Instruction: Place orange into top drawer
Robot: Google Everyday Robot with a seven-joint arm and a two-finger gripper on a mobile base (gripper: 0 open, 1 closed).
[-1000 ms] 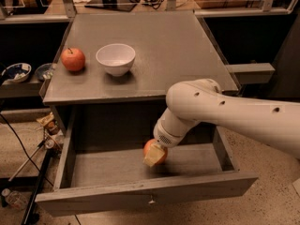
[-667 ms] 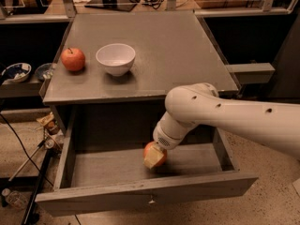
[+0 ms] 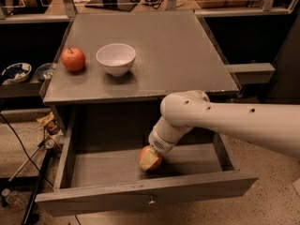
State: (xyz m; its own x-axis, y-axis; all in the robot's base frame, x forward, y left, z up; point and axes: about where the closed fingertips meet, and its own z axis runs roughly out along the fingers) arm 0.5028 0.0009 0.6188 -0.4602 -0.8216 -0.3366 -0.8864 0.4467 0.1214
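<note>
The top drawer (image 3: 140,193) is pulled open below the grey table top, its small metal knob (image 3: 151,201) at the centre of the front panel. My white arm reaches in from the right, down into the drawer. My gripper (image 3: 149,159) is low inside the drawer, near the middle and close to the front. It is shut on the orange (image 3: 155,163), with a pale finger (image 3: 147,160) lying across the fruit's left side. The orange is at or just above the drawer floor; I cannot tell if it touches.
A red apple (image 3: 73,59) with a dark stem and a white bowl (image 3: 116,58) stand at the left on the table top (image 3: 178,55). Bowls sit on a low shelf at far left (image 3: 16,72). Cables and clutter lie on the floor at the left.
My gripper with the orange has shifted slightly down and to the left inside the drawer. The apple and bowl have not moved.
</note>
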